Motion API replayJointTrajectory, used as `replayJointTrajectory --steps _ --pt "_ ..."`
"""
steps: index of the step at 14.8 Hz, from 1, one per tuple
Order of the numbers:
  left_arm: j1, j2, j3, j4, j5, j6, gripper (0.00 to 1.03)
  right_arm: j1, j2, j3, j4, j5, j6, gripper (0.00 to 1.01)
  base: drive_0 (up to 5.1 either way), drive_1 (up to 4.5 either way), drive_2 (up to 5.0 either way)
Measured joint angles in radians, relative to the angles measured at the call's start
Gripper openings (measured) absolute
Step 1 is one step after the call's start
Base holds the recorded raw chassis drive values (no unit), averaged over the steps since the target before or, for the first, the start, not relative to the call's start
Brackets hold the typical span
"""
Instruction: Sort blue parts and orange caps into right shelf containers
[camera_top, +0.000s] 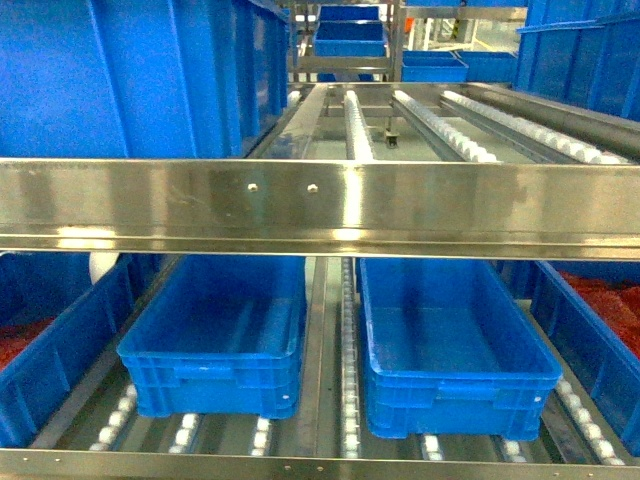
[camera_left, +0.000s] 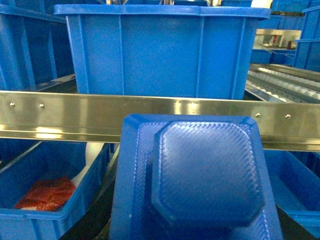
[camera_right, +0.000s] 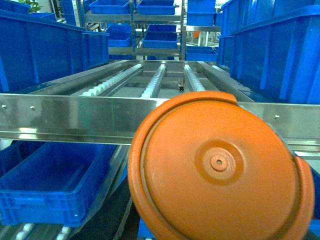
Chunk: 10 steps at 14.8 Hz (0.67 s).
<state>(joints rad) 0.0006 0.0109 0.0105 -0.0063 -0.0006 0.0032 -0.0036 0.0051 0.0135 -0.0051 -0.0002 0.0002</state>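
A blue part (camera_left: 200, 175), a moulded tray-like piece with an octagonal raised middle, fills the lower centre of the left wrist view. It hangs in front of the shelf rail with my left gripper shut on it, fingers hidden behind it. An orange cap (camera_right: 220, 170), round with a small centre boss, fills the lower right wrist view. My right gripper holds it, jaws hidden. Two blue containers, left (camera_top: 200, 358) and right (camera_top: 460, 378), sit side by side on the lower shelf with nothing inside. Neither gripper shows in the head view.
A steel rail (camera_top: 320, 205) crosses in front of the shelf, above the lower level's opening. A tall blue crate (camera_top: 130, 75) stands on the upper rollers at left. Side crates at far left (camera_left: 30, 220) and far right (camera_top: 600, 350) hold red-orange pieces.
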Motion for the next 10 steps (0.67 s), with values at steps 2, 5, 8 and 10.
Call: replayJointTrajectory --steps 2,5,8,10 --pt "0.000 0.000 0.000 0.000 0.000 0.000 0.43 0.000 0.000 0.000 0.000 0.000 0.000 0.45 -5.0 2.45 2.5" --pt "-0.001 0.000 0.000 0.004 -0.006 0.000 0.43 0.000 0.000 0.000 -0.002 -0.004 0.000 0.45 0.0 0.00 0.0" --pt "-0.001 0.000 0.000 0.000 -0.001 0.000 0.43 0.000 0.000 0.000 -0.001 -0.003 0.000 0.45 0.0 0.00 0.0" --pt "-0.001 0.000 0.000 0.000 -0.001 0.000 0.43 0.000 0.000 0.000 -0.001 -0.003 0.000 0.45 0.0 0.00 0.0"
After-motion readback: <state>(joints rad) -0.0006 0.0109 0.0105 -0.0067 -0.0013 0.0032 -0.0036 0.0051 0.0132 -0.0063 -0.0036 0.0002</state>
